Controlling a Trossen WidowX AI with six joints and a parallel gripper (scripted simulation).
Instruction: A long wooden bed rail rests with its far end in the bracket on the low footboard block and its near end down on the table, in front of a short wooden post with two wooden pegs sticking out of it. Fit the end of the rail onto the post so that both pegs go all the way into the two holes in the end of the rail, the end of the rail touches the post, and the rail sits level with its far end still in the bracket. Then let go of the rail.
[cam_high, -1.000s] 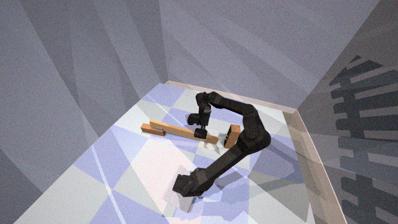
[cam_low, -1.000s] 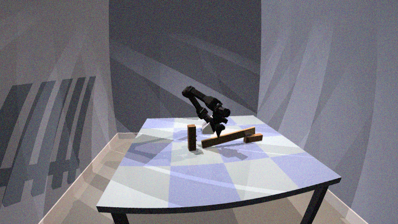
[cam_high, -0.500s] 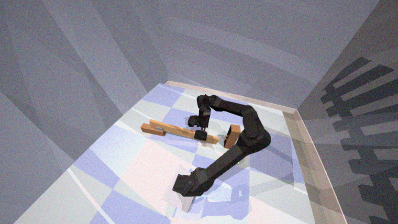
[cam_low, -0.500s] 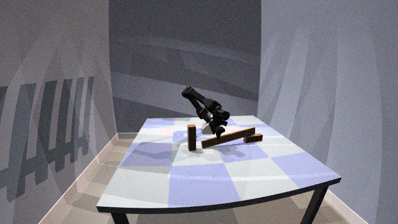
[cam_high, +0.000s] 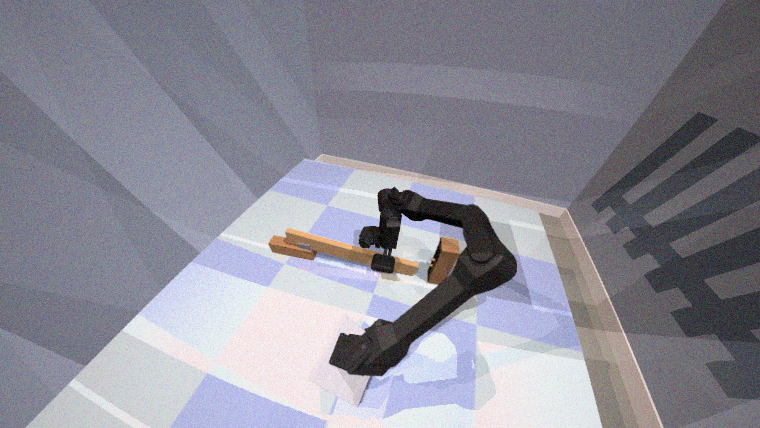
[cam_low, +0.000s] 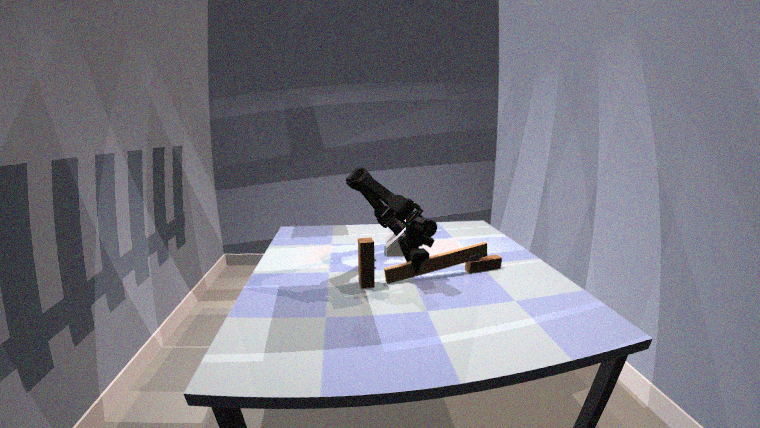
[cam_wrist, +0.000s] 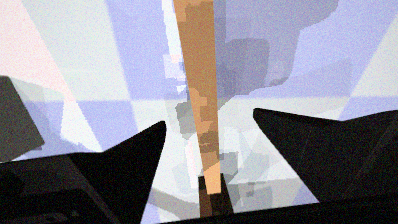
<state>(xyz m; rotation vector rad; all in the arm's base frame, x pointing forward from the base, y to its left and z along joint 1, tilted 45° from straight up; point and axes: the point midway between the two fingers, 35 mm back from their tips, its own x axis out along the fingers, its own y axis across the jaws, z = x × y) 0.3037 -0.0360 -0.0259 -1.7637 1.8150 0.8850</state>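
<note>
The wooden rail (cam_high: 329, 246) (cam_low: 452, 258) (cam_wrist: 199, 50) slopes from the bracket on the low footboard block (cam_high: 281, 248) (cam_low: 483, 265) down to the table, its near end a short gap from the post. The post (cam_high: 449, 255) (cam_low: 366, 264) (cam_wrist: 215, 206) stands upright, its small pegs (cam_high: 432, 261) facing the rail end; they are hard to make out in the other views. My gripper (cam_high: 375, 250) (cam_low: 422, 252) (cam_wrist: 209, 118) is open and empty, pointing down over the near half of the rail. One finger is on each side of it, with gaps between. The holes in the rail end are not visible.
A pale wedge-shaped block (cam_high: 345, 380) (cam_low: 393, 247) stands by the arm's base. The arm's forearm and elbow (cam_high: 486, 260) arch above the table beside the post. The checkered table top (cam_low: 388, 366) ends at a dark front edge.
</note>
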